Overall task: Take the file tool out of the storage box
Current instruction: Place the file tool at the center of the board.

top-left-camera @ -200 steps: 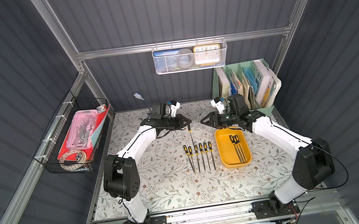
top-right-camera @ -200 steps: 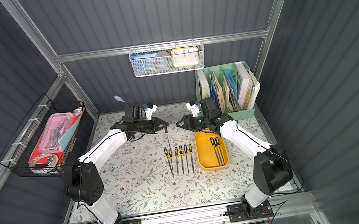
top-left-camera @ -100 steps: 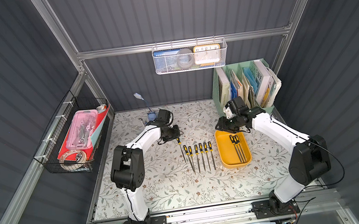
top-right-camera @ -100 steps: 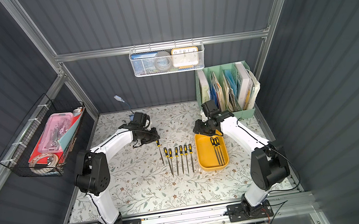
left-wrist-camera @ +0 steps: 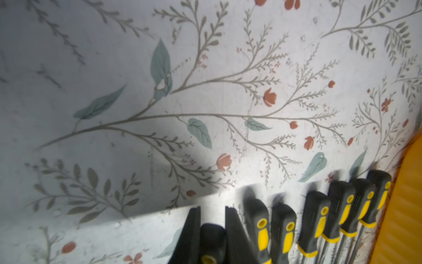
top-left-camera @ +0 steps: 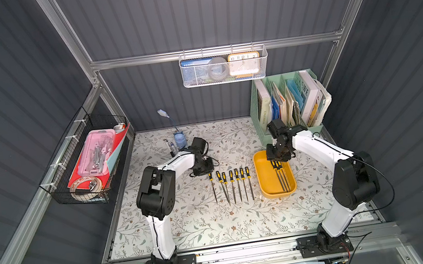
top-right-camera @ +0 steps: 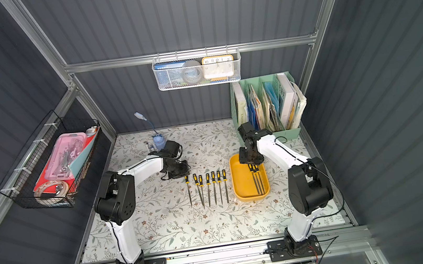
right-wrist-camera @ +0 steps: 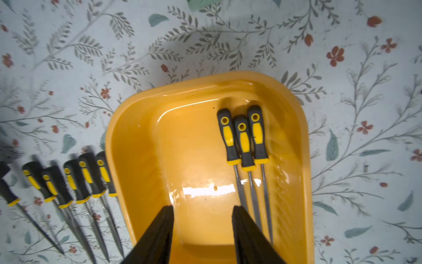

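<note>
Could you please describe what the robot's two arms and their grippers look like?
The left arm and right arm have white link shells and bulky black joint housings, with thin black cables running alongside. The left gripper and right gripper end in plain black wedge-shaped fingers.

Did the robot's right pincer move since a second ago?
Yes. In a top view the right pincer came from beyond the shallow yellow plastic tray's far end to hang right over that end.

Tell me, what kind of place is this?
Probably a robot test booth dressed as a hobby desk: two arms, files in a row on a flowery mat, and a book organiser.
</note>
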Motion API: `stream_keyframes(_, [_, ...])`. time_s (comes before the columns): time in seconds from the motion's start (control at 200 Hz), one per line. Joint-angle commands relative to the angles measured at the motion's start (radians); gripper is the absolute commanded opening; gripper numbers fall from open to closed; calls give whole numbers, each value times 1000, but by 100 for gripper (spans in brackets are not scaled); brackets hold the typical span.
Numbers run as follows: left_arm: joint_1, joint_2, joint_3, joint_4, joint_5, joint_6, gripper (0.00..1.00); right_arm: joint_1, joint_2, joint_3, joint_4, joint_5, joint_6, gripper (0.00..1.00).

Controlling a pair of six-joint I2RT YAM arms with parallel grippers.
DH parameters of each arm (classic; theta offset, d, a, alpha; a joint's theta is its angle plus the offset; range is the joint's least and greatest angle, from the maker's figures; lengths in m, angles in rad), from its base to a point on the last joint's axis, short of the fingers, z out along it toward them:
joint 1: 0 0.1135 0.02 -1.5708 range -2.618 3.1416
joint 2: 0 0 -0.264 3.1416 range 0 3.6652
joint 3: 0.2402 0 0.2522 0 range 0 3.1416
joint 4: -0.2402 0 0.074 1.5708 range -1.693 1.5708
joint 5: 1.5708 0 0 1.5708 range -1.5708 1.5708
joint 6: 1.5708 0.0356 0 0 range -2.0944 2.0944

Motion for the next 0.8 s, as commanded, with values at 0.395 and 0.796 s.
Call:
stream_keyframes(0.395, [-17, 12, -24, -21, -12, 10, 35, -51, 185, 106, -22, 67, -113, 43])
stream_keyframes(0.796, [-16, -27, 27, -48, -51, -2, 44, -51, 249, 135, 3, -19, -149, 35])
